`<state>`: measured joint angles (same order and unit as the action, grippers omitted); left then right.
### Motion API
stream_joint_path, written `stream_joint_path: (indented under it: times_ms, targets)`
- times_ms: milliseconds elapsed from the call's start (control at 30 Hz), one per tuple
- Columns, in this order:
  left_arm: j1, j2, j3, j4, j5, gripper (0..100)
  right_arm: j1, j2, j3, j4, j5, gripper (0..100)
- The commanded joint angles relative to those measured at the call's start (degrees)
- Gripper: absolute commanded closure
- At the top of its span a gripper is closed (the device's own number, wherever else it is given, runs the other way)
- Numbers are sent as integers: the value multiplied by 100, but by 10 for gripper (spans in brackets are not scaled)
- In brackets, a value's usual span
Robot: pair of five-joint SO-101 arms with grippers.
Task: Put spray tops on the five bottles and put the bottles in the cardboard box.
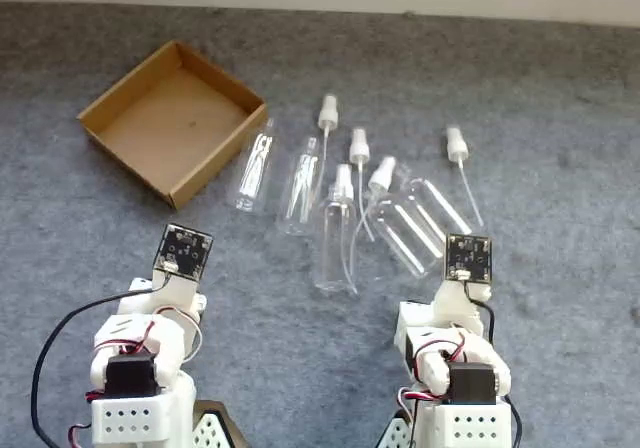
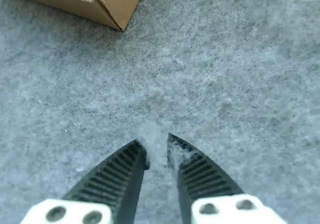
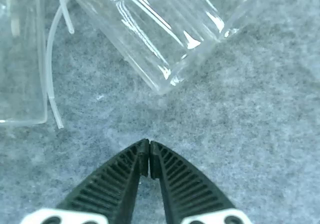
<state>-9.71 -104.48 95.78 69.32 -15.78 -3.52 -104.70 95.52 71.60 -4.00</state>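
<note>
Left gripper [image 2: 156,151]: hanging low over bare grey carpet [image 2: 225,84], fingertips standing slightly apart, holding nothing.

Right gripper [image 3: 150,156]: fingertips pressing together, empty, pointing at the base of one bottle [image 3: 150,39] lying just beyond.

Bottles [image 1: 335,238], five: lying on their sides in a loose fan on the carpet ahead of the arms, none in the box.

Tops [image 1: 457,145], five: lying among the necks, thin dip tubes trailing. One is resting at a neck; whether it is seated I cannot tell.

Box [image 1: 222,158]: sitting open ahead of the left arm, just beside the leftmost bottle.

Handling, as I am judging it: the bottles are looking clear, hard, light and slick, likely to roll or slip from a pinch, so gripping across the body near the neck seems safest. The tops are looking small and light with bendy tubes, so I would be taking them by the white head, never the tube.
</note>
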Motion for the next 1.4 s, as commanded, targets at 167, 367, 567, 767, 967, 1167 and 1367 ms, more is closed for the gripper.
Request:
stream_joint_path:
  times_ms: [167, 367, 567, 767, 967, 1167, 1367]
  targets:
    - [-224, 13, -1209, 501, -536, 989, 57, -66, 796, 31, -44, 990]
    - [-268, 22, -1965, 554, -1591, 989, 57, -66, 796, 31, -44, 990]
    - [-576, 31, -2958, 1204, -1864, 989, 57, -66, 796, 31, -44, 990]
    - [-593, 31, -3336, 1670, -2295, 943, 57, -66, 796, 31, -44, 990]
    - [-602, 31, -3354, 1644, -2303, 883, 57, -66, 796, 31, -44, 990]
    - [-576, 602, -3415, 1635, -2312, 882, 57, -66, 796, 31, -44, 990]
    - [-505, 2756, -4593, 1459, -2277, 881, 57, -66, 796, 31, -44, 990]
